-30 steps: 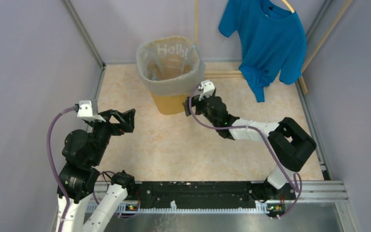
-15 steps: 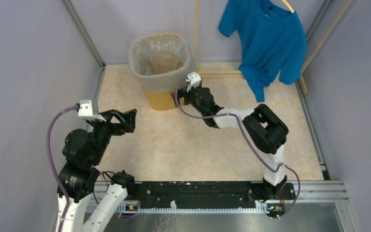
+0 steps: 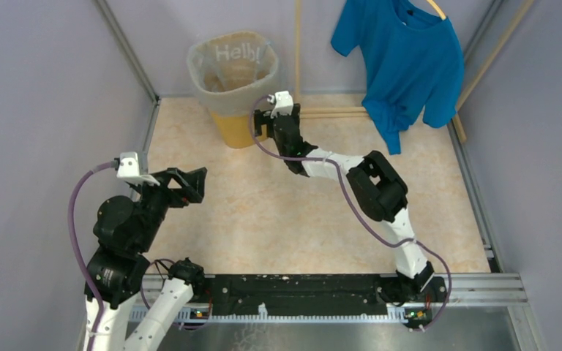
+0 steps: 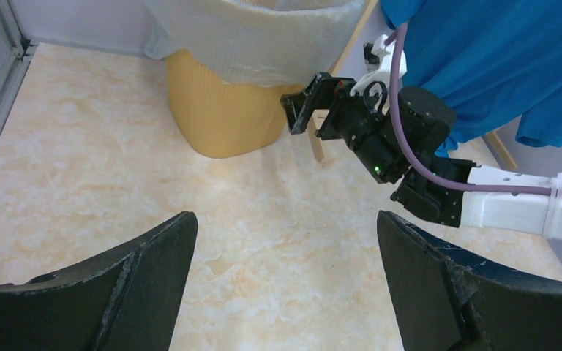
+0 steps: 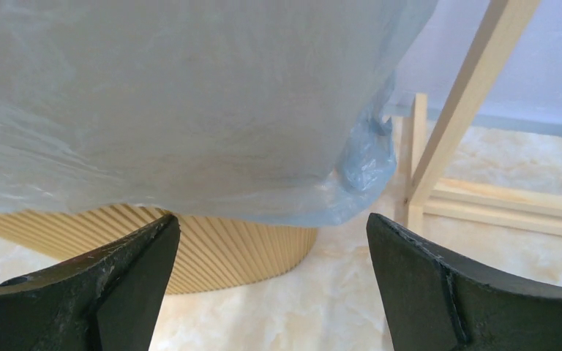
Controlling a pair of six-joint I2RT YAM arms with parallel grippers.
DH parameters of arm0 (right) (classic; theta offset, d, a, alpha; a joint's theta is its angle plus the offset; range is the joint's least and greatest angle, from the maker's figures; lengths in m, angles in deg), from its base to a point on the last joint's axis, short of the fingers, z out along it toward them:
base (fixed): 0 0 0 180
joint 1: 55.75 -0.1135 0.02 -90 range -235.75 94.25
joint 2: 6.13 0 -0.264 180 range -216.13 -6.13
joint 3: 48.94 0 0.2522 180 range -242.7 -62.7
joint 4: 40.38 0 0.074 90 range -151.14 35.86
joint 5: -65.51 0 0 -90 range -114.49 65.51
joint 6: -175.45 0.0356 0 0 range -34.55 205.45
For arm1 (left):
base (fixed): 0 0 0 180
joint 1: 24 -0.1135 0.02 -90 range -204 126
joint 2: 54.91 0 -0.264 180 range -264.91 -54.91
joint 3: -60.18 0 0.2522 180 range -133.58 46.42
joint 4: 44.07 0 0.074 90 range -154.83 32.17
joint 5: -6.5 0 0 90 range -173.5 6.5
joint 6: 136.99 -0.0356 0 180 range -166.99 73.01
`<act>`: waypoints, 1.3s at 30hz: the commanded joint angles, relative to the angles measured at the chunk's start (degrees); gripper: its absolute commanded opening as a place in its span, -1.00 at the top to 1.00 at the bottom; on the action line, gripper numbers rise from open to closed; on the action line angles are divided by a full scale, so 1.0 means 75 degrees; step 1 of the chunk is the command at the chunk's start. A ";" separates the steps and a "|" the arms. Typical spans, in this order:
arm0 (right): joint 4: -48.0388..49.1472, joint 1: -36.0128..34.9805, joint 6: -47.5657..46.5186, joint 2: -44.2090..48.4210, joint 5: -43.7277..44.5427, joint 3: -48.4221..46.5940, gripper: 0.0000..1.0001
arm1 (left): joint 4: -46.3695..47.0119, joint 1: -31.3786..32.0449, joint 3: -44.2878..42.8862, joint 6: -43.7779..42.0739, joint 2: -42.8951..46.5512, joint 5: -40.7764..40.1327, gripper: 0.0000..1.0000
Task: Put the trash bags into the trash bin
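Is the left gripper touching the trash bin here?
Apart. The top external view shows bare table between the left gripper and the trash bin; the gripper is open.

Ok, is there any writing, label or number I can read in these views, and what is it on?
"Hel…": white letters on the trash bag lining the trash bin, seen from the top camera; the letters after "Hel" are creased and unreadable.
Nothing else is readable: no text shows on the blue T-shirt or in either wrist view.
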 commanded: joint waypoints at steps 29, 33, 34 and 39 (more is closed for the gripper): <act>-0.9087 -0.0550 -0.0070 1.1806 0.0717 0.1616 -0.97 | 0.1255 0.0019 -0.1863 0.0344 -0.1701 0.0387 -0.97; -0.9189 -0.0550 -0.0317 1.2270 0.1047 0.1011 -0.97 | 0.1307 0.0025 -0.2661 0.0179 -0.2044 0.0401 -0.98; -0.9204 -0.0550 -0.0336 1.2348 0.1088 0.0935 -0.97 | 0.1322 0.0021 -0.2840 0.0153 -0.2108 0.0398 -0.97; -0.9347 -0.0546 -0.0307 1.2550 0.1203 0.0794 -0.97 | 0.1456 0.0025 -0.3244 0.0000 -0.2205 0.0317 -0.97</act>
